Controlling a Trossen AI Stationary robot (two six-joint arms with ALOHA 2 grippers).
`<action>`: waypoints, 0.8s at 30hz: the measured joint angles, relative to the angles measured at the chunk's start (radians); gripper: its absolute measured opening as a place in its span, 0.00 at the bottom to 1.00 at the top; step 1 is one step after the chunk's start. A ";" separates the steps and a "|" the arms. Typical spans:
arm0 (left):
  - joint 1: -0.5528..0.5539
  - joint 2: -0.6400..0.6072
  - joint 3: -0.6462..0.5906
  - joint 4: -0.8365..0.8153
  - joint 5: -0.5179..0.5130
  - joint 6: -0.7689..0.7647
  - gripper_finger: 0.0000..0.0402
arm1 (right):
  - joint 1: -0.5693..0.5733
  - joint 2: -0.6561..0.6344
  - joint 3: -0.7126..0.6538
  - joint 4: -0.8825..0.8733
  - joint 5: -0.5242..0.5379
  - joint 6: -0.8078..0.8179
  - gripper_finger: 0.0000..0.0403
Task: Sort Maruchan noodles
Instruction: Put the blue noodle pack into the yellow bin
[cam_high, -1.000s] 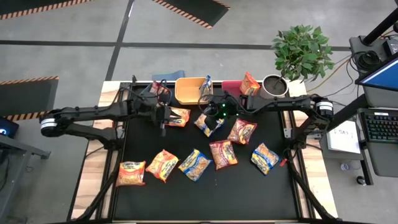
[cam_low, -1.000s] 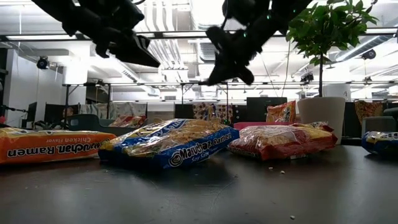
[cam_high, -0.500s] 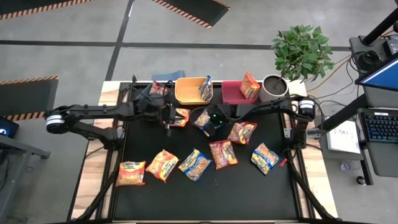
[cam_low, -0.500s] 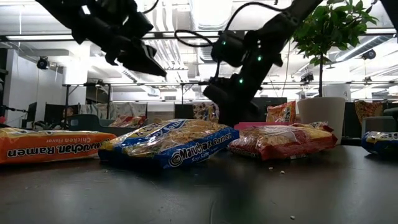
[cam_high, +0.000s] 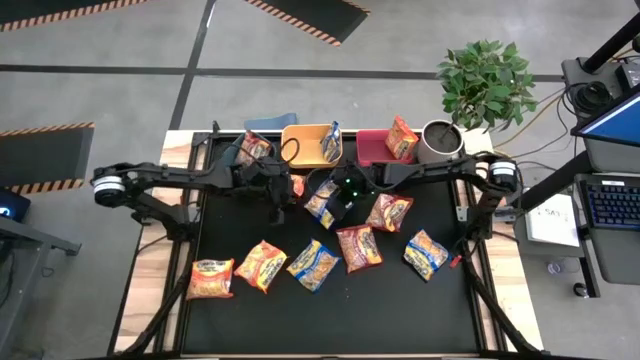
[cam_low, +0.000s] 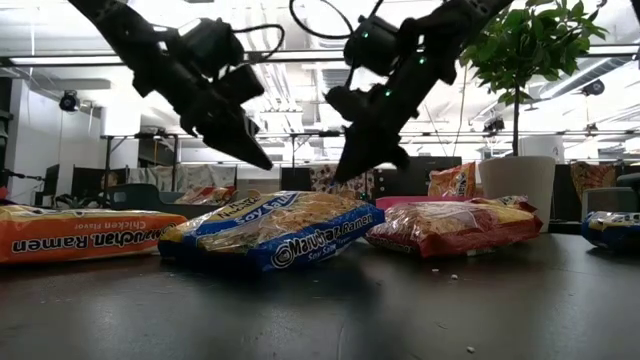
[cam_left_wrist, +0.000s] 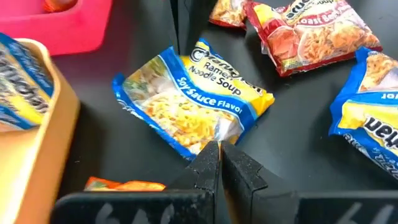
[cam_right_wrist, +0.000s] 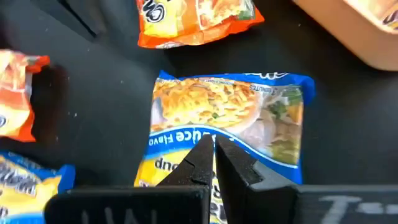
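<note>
Maruchan noodle packets lie scattered on the black table. A blue-trimmed packet lies flat at the far middle, and both grippers hang over it. My left gripper is shut, its tips just off the packet's corner. My right gripper is shut above the same packet. In the low view both grippers hang clear of the table. An orange packet lies partly under the left arm.
Blue, yellow and red bins line the far edge; a packet stands in the yellow one and one in the red. A potted plant stands far right. Several packets lie nearer.
Both grippers have sunk toward the blue-trimmed packet and stayed shut. The left one has also gone a little toward the table's right edge and rolled about its own line. The blue-trimmed packet has turned and shifted a little toward the near left.
</note>
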 joint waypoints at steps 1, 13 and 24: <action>-0.001 0.017 0.000 0.017 0.003 -0.007 0.00 | -0.004 -0.014 0.000 -0.022 -0.001 -0.007 0.02; -0.013 0.188 0.000 0.183 0.005 -0.056 0.00 | -0.035 -0.080 -0.014 -0.173 0.013 -0.063 0.02; -0.023 0.240 0.000 0.236 0.004 -0.082 0.00 | -0.081 -0.079 -0.093 -0.162 0.020 -0.065 0.02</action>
